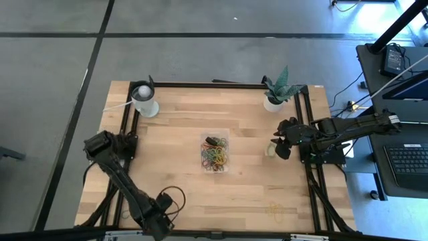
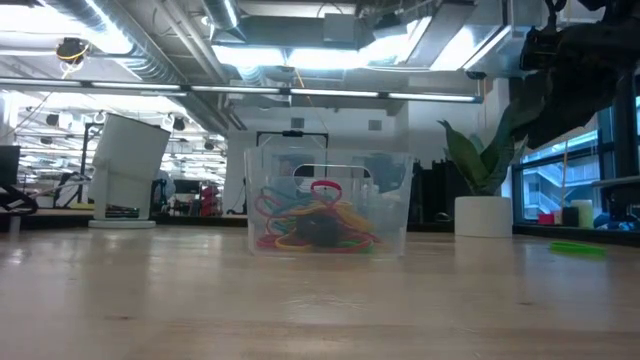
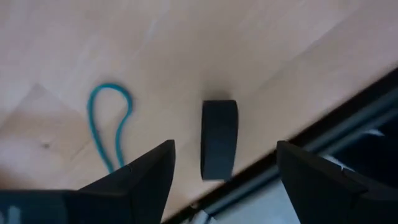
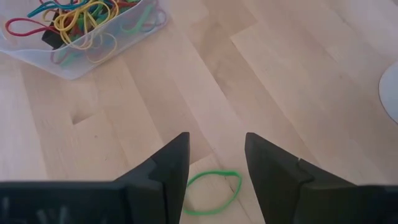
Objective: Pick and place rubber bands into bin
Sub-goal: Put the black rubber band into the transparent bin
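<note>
bright overhead light, blurred foreground fingers

The bin [image 1: 215, 152] is sitting mid-counter [image 1: 180, 120], holding rubber bands [image 1: 215, 156]. The cup [image 1: 144, 99] and plant [image 1: 275, 94] are standing behind the bin.

Pale, smooth matt wood worktop [image 1: 247, 187]. Clear glossy plastic bin [image 2: 328, 205] holds thin rubber bands [image 4: 74, 22]. Matt black fingers [image 4: 168, 168].

A white cup [image 1: 145, 100] stands tilted at a far corner of the wooden counter [image 1: 174, 161]. Along that same far edge from the cup, at the opposite corner, a white pot [image 1: 273, 104] holds a green leafy plant [image 1: 279, 86].
</note>
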